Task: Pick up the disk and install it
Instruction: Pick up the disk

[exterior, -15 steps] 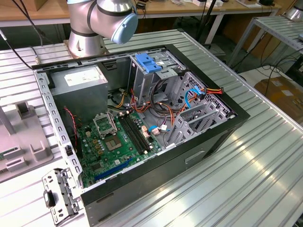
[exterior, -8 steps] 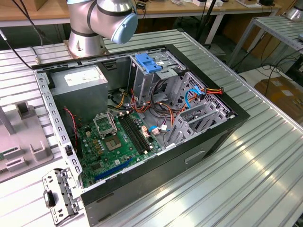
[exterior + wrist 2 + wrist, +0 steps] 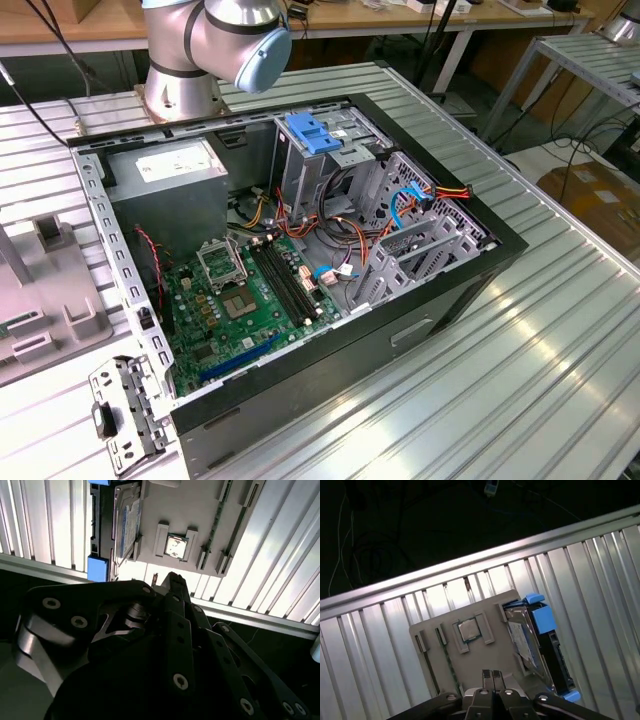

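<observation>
Even, bright overhead light fills the exterior view. The ribbed counter point(image 3: 540, 330) carries soft pale streaks along its ridges, and the open computer case point(image 3: 300, 260) is lit throughout, with mild shade under its walls. In the second wrist view the counter's ribs glare almost white, and the gripper point(image 3: 173, 580) stands before them as a near-black silhouette with faint highlights on its bolts. In the first wrist view a bright streak runs along the counter's edge; beyond it lies near-blackness.
</observation>
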Robot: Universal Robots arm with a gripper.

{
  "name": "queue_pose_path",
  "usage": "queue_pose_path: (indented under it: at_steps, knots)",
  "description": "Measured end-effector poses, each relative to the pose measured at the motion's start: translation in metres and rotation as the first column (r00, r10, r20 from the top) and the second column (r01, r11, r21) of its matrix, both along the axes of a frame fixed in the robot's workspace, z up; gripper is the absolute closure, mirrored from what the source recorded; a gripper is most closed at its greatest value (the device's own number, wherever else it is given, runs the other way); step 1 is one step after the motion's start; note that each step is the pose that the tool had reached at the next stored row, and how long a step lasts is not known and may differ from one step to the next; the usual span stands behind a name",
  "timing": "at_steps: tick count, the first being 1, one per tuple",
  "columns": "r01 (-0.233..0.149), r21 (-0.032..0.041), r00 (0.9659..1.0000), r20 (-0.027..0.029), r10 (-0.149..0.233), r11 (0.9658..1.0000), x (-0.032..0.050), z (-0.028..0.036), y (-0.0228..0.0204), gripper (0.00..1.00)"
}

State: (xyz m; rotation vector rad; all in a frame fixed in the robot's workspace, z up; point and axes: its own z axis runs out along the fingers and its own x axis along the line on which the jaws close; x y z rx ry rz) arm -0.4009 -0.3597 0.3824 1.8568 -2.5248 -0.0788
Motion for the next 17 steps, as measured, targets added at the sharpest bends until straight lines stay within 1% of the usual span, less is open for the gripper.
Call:
queue_pose_path:
  at_steps: [2, 4, 13, 17]
  knots:
    - [-0.028, 0.0, 0.9996, 0.0, 0.028, 0.9996, 0.0, 0.0, 0.0, 0.89]
    - [-0.041, 0.0, 0.9992, 0.0, 0.041, 0.9992, 0.0, 0.0, 0.0, 0.89]
    - [-0.08, 0.0, 0.9968, -0.0001, 0.08, 0.9968, 0.0, 0.0, 0.0, 0.89]
    - [-0.101, 0.0, 0.9949, 0.0, 0.101, 0.9949, 0.0, 0.0, 0.0, 0.89]
